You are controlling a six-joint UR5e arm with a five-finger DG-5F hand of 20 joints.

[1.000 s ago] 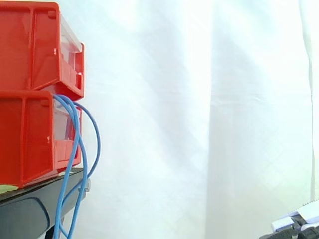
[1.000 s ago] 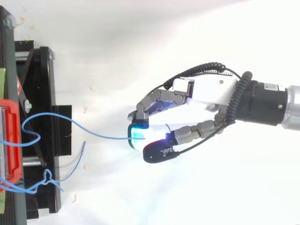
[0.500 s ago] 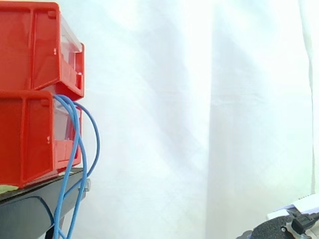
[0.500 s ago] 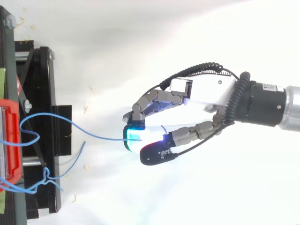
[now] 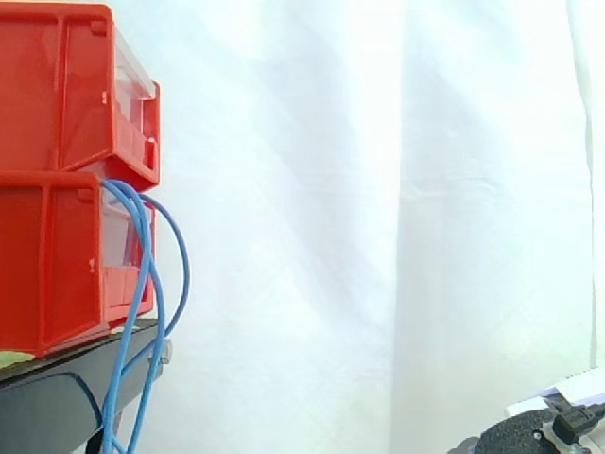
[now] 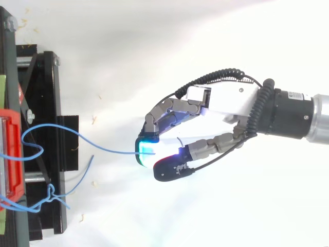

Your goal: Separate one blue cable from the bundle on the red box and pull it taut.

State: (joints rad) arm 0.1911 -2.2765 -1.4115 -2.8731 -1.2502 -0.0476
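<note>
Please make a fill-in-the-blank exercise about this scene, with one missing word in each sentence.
The cable that the hand pinches between its pads is ____ in colour.
In the side view, ____ red bins stand stacked.
The bundle of cables hangs out of the ____ bin.
The stand under the bins is ____ in colour.
Missing words: blue; two; lower; black.

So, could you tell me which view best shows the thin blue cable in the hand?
The top view: the thin blue cable runs from the red plastic bin to the hand, pinched between its fingertips. The side view shows blue cable loops hanging from the bin's front, and I cannot tell which strand it is.
</note>
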